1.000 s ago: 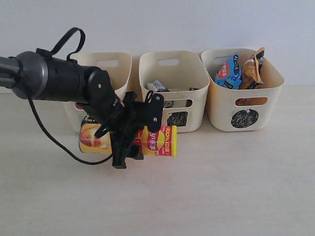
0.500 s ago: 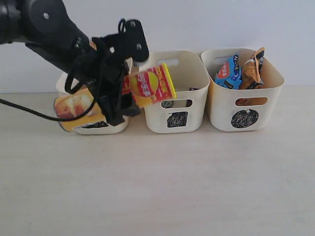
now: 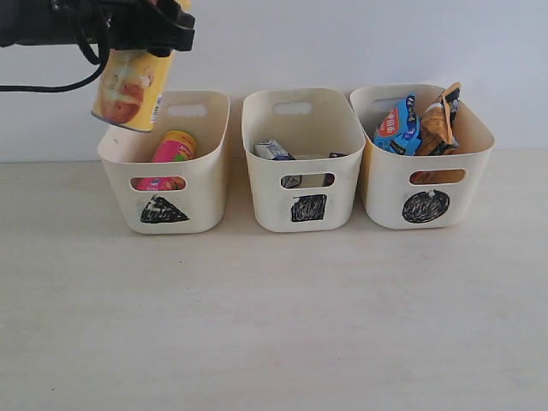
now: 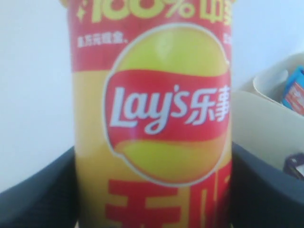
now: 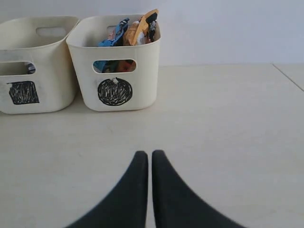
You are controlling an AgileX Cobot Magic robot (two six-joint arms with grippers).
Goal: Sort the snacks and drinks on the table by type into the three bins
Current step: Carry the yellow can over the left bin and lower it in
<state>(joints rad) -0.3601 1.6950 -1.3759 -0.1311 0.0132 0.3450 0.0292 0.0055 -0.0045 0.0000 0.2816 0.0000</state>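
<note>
- Yellow Lay's tube (image 3: 128, 86) is hanging in the air, its long axis close to upright and leaning slightly.
- The left end effector (image 3: 141, 36) is pinching its middle.
- The triangle bin (image 3: 210, 120) is sitting just below the tube's lower end, so the release looks to be straight down.
- The pink chip tube (image 3: 174, 147) is lying inside that bin.
- The right end effector (image 5: 149, 161), pressed together, is idling over the surface (image 3: 342, 325), well apart.

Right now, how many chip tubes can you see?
2. The yellow Lay's tube is held up in the air above the triangle bin, and the pink chip tube sits inside that bin. More could be hiding lower down, out of sight.
</note>
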